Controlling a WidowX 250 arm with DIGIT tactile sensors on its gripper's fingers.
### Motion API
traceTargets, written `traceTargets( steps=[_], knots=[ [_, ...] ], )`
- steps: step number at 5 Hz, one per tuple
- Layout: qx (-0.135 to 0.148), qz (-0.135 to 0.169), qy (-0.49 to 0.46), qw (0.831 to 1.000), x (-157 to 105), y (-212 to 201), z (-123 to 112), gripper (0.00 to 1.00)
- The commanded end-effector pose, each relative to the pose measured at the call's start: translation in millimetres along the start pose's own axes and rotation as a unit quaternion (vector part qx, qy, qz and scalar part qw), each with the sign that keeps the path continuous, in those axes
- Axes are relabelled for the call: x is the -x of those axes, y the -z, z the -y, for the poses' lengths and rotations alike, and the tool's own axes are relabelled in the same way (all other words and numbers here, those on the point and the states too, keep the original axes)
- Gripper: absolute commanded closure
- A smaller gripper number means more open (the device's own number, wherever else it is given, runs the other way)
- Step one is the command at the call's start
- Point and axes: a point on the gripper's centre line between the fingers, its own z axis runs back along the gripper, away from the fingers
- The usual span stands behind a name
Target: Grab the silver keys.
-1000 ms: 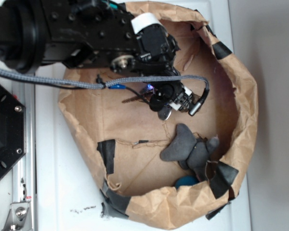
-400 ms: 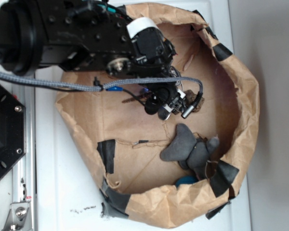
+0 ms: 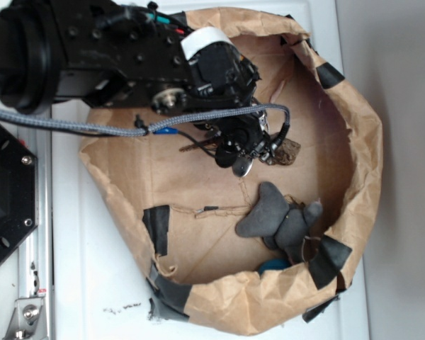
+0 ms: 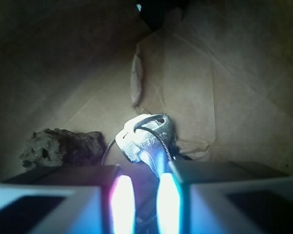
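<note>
The silver keys (image 3: 241, 167) lie on the floor of a brown paper bag, right under my gripper (image 3: 246, 146). One silver key head sticks out below the fingers and a bronze-toned key (image 3: 192, 147) points left. In the wrist view a silver key (image 4: 147, 141) with its wire ring runs back into the narrow gap between my two glowing fingertips (image 4: 123, 197). The gripper (image 4: 141, 195) is shut on the keys.
A brown lumpy rock (image 3: 289, 151) lies just right of the gripper and shows in the wrist view (image 4: 58, 146). A grey plush toy (image 3: 276, 219) and a blue ball (image 3: 273, 266) lie nearer the front. The crumpled bag wall (image 3: 361, 142) rings everything.
The gripper has shifted a little left and turned, uncovering the rock. Its fingers have drawn in around the keys.
</note>
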Motion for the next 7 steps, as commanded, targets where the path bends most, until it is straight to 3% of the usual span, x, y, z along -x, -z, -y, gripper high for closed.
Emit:
traceTargets(
  steps=[1, 3, 4, 7],
  knots=[
    [0.011, 0.023, -0.006, 1.000, -8.1, -10.3, 1.0, 1.00],
    [0.008, 0.025, -0.004, 1.000, -7.5, -9.3, 1.3, 1.00],
    [-0.005, 0.026, 0.002, 1.000, -6.0, -5.4, 2.8, 0.00],
    [-0.038, 0.017, -0.002, 0.999, -8.1, 2.8, 7.2, 0.00]
  ],
)
